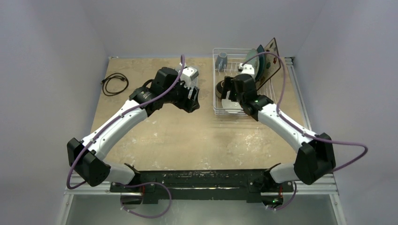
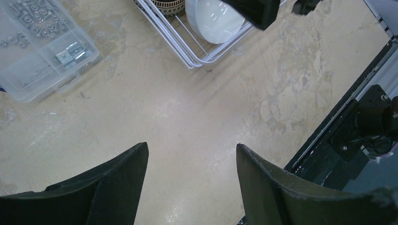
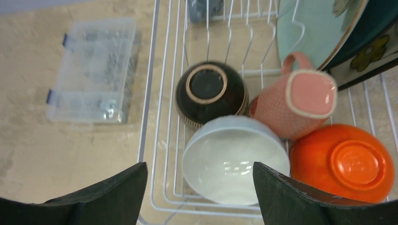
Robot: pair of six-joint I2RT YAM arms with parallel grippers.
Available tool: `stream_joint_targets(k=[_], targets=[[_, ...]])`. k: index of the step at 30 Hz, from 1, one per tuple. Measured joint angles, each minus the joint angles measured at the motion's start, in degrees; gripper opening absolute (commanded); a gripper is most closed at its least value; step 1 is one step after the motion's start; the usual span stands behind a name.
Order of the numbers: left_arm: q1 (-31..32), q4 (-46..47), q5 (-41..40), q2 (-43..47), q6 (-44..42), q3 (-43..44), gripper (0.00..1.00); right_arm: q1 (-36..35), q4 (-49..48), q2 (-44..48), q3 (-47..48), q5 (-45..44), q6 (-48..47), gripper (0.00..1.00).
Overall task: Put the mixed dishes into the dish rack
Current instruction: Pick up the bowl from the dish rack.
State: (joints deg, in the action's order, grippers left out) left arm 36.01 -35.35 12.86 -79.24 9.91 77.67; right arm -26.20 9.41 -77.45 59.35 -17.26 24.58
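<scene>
Loading looks complete, or very nearly. The dish rack (image 1: 233,70) sits at the far right of the counter (image 1: 159,136) and carries every dish I can count. The brown bowl (image 3: 211,91) and orange bowl (image 3: 342,161) are upside down, and the white bowl (image 3: 234,159) is tipped mouth-up at the near edge between them. The salmon-pink mug (image 3: 295,101) lies against the bowls, and the grey-blue mug (image 1: 221,59) is in the far left corner. Three plates stand on edge at the far right: pale green plate (image 3: 309,28), dark teal plate (image 3: 380,18), cream floral plate (image 1: 271,58). No dish shows on the counter outside the rack in any view — only a clear plastic box (image 3: 91,70) off the rack's left side and a coiled black cable (image 1: 115,83) far left. By that count, nothing is left to load. The right hand (image 3: 199,171) hangs above the white bowl, fingers spread wide, holding nothing and touching nothing I can see. The left hand (image 2: 191,150) hovers over bare counter just left of the rack — spread and empty too.
</scene>
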Motion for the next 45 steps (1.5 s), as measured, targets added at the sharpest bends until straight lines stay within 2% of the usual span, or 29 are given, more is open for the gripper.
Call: stream_joint_targets(k=[3, 7, 12, 17, 21, 24, 27, 28, 32, 37, 41, 45], targets=[[0.00, -0.02, -0.07, 0.00, 0.00, 0.00, 0.68, -4.37, 6.56, -4.94, 4.48, -4.59, -0.72, 0.72], [0.00, 0.00, -0.24, 0.00, 0.00, 0.00, 0.68, -6.91, 11.08, -9.94, 6.64, -9.11, -0.04, 0.69], [0.00, 0.00, -0.52, 0.11, -0.02, 0.00, 0.68, -8.63, 10.64, -15.37, 7.06, -12.46, 1.44, 0.67], [0.00, 0.00, -0.74, 0.20, -0.02, 0.00, 0.68, -9.84, 6.16, -19.74, 7.30, -15.69, 2.19, 0.63], [0.00, 0.00, -0.87, 0.20, -0.02, 0.00, 0.68, -9.55, 1.70, -22.47, 7.52, -18.93, 2.47, 0.47], [0.00, 0.00, -0.92, 0.20, -0.02, 0.00, 0.68, -9.66, -1.79, -24.00, 6.93, -19.34, 2.40, 0.25], [0.00, 0.00, -1.14, 0.20, -0.04, 0.00, 0.68, -9.88, -5.70, -23.76, 4.44, -19.17, 2.34, 0.09], [0.00, 0.00, -1.18, 0.20, -0.04, 0.00, 0.68, -9.92, -7.48, -23.21, 3.15, -18.73, 2.38, 0.00], [0.00, 0.04, -1.33, 0.20, -0.04, 0.00, 0.67, -10.03, -12.35, -18.67, -1.68, -16.04, 1.92, 0.00], [0.00, 1.81, -1.07, 0.94, -0.04, -0.81, 0.68, -8.39, -18.38, -6.86, -9.11, -9.40, 2.10, 0.00], [0.00, 9.77, -0.31, 6.49, -0.07, -7.85, 0.76, -2.82, -23.08, 0.20, -10.91, 2.14, 6.10, 0.00], [0.04, 24.63, 1.99, 13.25, -0.79, -18.12, 0.88, 4.26, -29.40, 5.51, -13.55, 16.28, 11.82, 0.00]])
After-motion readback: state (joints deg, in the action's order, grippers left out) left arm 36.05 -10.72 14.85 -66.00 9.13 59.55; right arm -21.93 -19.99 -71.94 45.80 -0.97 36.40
